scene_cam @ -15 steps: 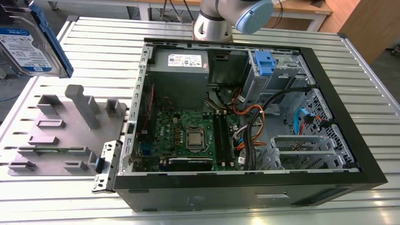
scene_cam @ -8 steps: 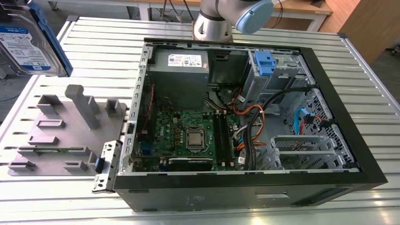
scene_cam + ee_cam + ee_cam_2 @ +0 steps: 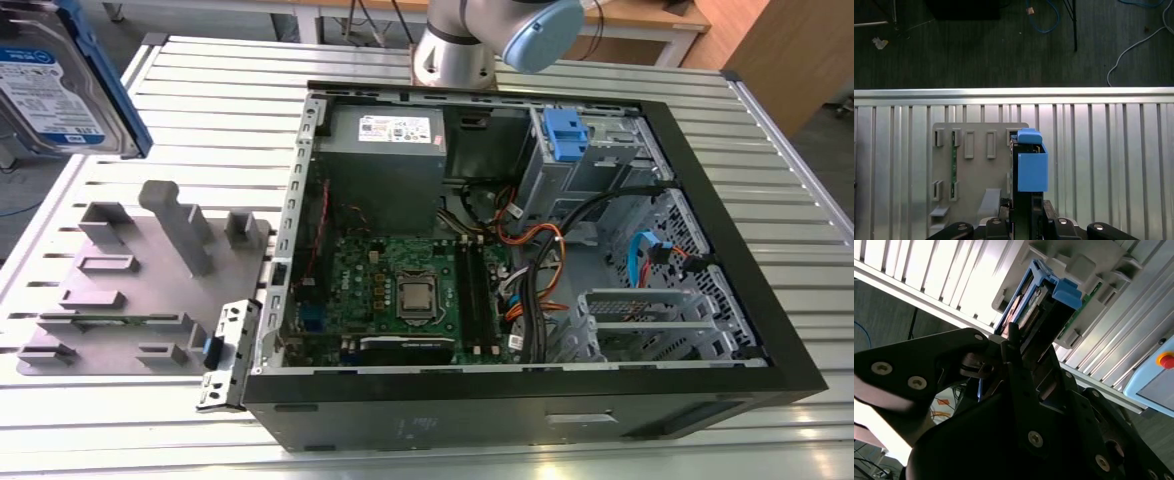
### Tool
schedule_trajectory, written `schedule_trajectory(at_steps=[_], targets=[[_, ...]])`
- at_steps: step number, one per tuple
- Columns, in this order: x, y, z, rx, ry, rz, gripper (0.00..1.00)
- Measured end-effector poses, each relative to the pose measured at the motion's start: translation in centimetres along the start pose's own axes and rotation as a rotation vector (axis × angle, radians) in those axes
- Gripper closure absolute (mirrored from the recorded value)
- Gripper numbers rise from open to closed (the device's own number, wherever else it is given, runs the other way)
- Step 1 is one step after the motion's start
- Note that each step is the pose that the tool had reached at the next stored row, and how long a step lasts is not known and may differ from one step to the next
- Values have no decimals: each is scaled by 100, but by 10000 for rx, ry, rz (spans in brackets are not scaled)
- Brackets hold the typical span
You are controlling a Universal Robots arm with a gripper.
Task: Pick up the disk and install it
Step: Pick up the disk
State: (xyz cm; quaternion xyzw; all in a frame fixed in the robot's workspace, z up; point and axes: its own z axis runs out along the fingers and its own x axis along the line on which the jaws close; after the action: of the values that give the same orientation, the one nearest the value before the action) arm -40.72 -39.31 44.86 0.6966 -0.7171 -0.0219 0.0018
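At the far left of the exterior view, the disk (image 3: 60,80) hangs in the air well above the slatted table (image 3: 200,80), with its labelled face towards the camera. The gripper (image 3: 1025,222) is clamped on it. In both wrist views the black fingers (image 3: 1013,340) press on the drive's two broad faces at one end, and the blue end tab (image 3: 1032,170) points away from the wrist, down towards the table. Gripping the flat sides probably gives the firmest hold. It also leaves the blue side rails uncovered, and I judge those to be the parts that must slide into a bay.

Below the disk, a little to the right, the grey fixture plate (image 3: 147,320) lies flat on the table. Its slots and upright posts look made to stand parts on edge, where fingers can reach them from above.

Further right sits the open computer case (image 3: 507,425), on its side so that the inside faces up. At its far left is the power supply (image 3: 387,140), and the motherboard (image 3: 400,290) lies nearer. At the far right a blue clip (image 3: 563,135) stands in the drive bays, which seems the likely place for the disk. The disk is well apart from the case, so the install is not yet done.
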Motion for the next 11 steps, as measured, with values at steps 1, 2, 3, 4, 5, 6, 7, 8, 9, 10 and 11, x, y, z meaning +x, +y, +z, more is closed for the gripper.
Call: schedule_trajectory(at_steps=[1,2,3,4,5,6,7,8,9,10,11], targets=[[0,0,-8,0,0,0,65],[0,0,-16,0,0,0,65],[-1,0,-22,0,0,0,65],[-1,1,-25,-1,1,0,65],[-1,1,-25,0,0,0,65],[-1,1,-25,1,0,0,65],[-1,1,-26,0,0,0,65],[-1,1,-27,0,0,0,65],[-1,1,-27,0,0,0,65],[-1,1,-29,-1,1,0,65],[-1,1,-31,-2,1,0,65]])
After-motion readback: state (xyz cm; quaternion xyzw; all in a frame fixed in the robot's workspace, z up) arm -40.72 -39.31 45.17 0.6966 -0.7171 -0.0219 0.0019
